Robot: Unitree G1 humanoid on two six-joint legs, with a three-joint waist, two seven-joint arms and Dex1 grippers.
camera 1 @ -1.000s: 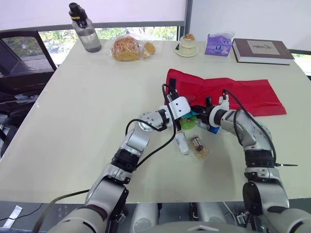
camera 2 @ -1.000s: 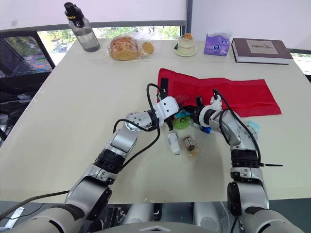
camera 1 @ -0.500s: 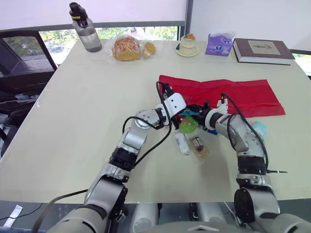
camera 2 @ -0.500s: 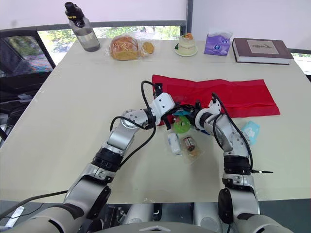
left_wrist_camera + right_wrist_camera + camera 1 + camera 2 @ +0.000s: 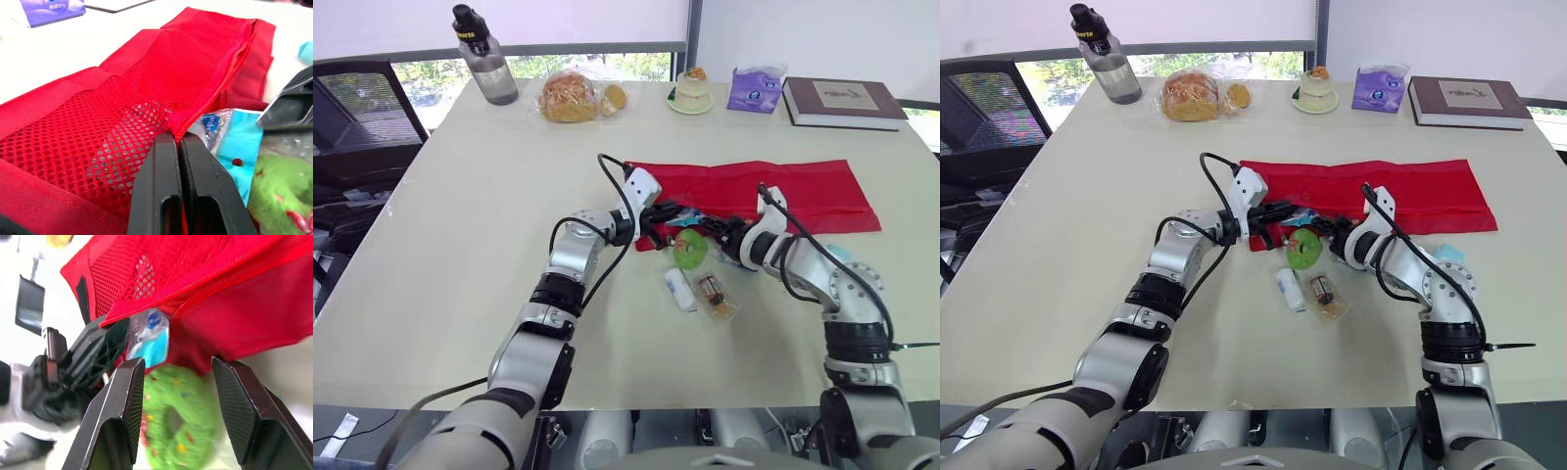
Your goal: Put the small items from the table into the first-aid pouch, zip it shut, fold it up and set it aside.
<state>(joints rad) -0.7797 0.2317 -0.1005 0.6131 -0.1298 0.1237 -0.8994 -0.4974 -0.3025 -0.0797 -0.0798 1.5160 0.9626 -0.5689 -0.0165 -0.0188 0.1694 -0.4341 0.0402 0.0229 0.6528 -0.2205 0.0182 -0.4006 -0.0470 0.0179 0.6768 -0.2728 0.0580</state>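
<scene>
The left gripper (image 5: 178, 140) has shifted leftward and is pinching the mesh edge of the pouch (image 5: 803, 186). The right gripper (image 5: 177, 364) is hovering half open beside the green ring (image 5: 689, 251).

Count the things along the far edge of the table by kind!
Water bottle: 1
Food: 2, a bag of bread and a small cake
Tissue pack: 1
Book: 1
Total: 5
</scene>
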